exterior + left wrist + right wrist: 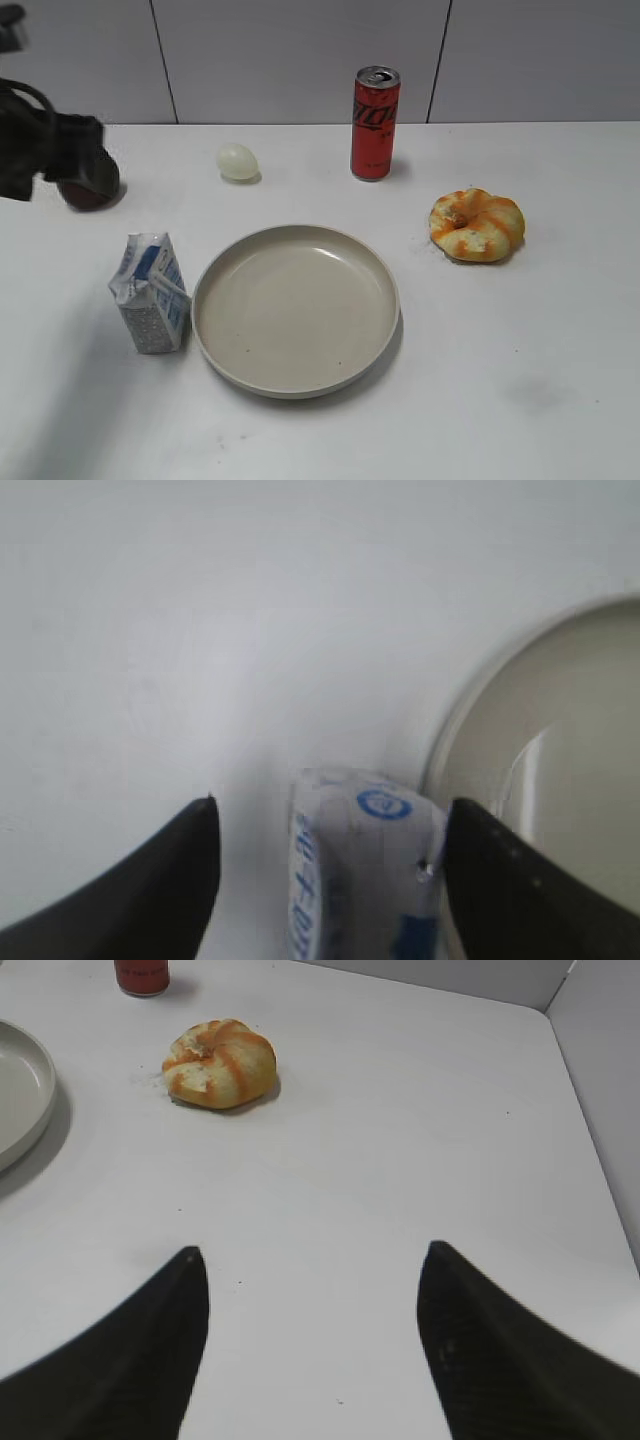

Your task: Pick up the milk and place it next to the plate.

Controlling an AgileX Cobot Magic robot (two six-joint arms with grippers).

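Observation:
The milk is a small white carton with blue print and a grey speckled lower part. It stands upright just left of the plate, a large round beige plate with a raised rim, with a narrow gap between them. In the left wrist view the milk sits between the open jaws of my left gripper, close to the right finger and apart from the left one; the plate's rim is at the right. My left arm shows blurred at the far left. My right gripper is open and empty over bare table.
A tall red can stands at the back. A pale egg-shaped thing lies left of the can. An orange-and-white bun lies right of the plate. A dark round thing lies under my left arm. A wall runs behind the table.

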